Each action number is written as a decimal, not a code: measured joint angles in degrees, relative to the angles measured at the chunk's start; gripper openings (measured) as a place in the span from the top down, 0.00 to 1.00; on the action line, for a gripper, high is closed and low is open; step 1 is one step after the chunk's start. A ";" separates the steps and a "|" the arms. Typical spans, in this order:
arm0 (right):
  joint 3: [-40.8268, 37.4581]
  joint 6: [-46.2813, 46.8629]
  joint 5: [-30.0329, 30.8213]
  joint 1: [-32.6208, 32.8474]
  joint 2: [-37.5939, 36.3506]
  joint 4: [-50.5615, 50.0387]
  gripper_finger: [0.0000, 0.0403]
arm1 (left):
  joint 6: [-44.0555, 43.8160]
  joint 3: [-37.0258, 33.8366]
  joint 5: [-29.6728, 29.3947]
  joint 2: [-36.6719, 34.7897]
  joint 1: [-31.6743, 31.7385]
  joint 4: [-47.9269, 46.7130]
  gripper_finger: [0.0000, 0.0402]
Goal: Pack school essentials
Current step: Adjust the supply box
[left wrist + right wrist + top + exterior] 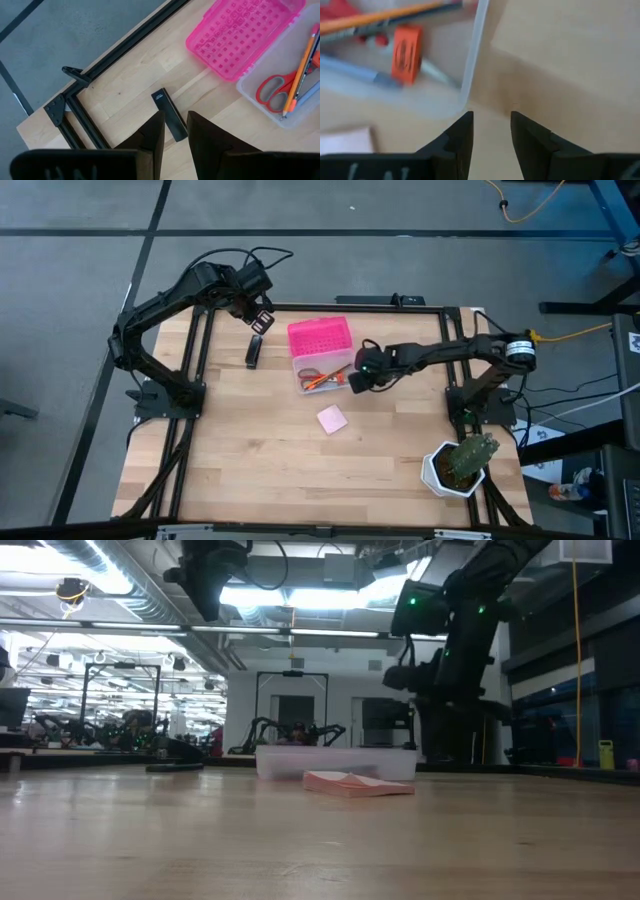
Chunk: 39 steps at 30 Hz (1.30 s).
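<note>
A clear plastic box [322,370] with its pink lid [320,336] open lies on the table and holds red-handled scissors [274,90], an orange pencil [300,70], pens and a small orange-red piece [406,54]. A black oblong item [253,351] lies flat on the table left of the box. A pink square notepad [332,418] lies flat in front of the box. My left gripper [258,318] is open, above the table near the far edge, over the black item [170,115]. My right gripper [356,378] is open and empty just outside the box's right corner [465,95].
A cactus in a white pot [458,464] stands at the table's near right corner. A black metal frame [200,350] runs along the table's edges. Bare wood lies in the near half of the table.
</note>
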 joint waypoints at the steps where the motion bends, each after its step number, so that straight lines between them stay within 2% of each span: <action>1: 0.42 0.70 -1.15 0.21 -0.66 -1.44 0.67 | 0.01 0.01 0.00 0.00 0.00 0.02 0.81; 5: 3.62 0.51 -4.78 1.47 -4.07 -7.08 0.67 | 0.00 0.00 0.00 0.00 0.00 0.02 0.81; 7: 5.22 -2.37 -5.35 2.22 -5.93 -5.63 0.67 | 0.00 0.00 0.00 0.00 0.00 0.02 0.81; 12: 6.34 -18.01 -3.76 2.93 -6.24 11.17 0.67 | -0.02 0.00 0.00 0.00 0.01 0.85 0.81; 15: 6.34 -26.09 -6.13 1.32 -4.15 16.97 0.67 | -0.02 0.00 0.02 0.00 0.00 1.25 0.81; 19: 8.62 -33.36 -9.70 -2.34 -0.61 13.92 0.67 | 0.02 0.00 0.02 0.00 0.00 1.69 0.81; 22: 12.54 -35.38 -14.73 -4.73 3.51 10.10 0.67 | -0.02 0.00 0.02 0.04 0.00 1.70 0.81; 24: 16.07 -36.51 -15.77 -5.69 6.64 7.70 0.67 | -0.02 0.00 0.02 0.04 0.00 1.70 0.81; 29: 25.86 -39.75 -15.69 -6.67 14.82 1.90 0.67 | -0.07 0.00 0.02 0.06 0.00 2.05 0.81; 32: 32.39 -43.78 -10.50 -6.65 19.08 -3.68 0.67 | -0.07 0.00 0.02 0.04 0.00 2.05 0.81; 35: 38.00 -52.10 -6.51 -6.66 22.23 -8.03 0.67 | -0.07 0.00 0.02 0.06 0.00 2.03 0.81; 39: 42.13 -64.92 -7.96 -7.08 24.66 -8.87 0.67 | -0.07 0.01 0.02 0.07 0.00 2.03 0.81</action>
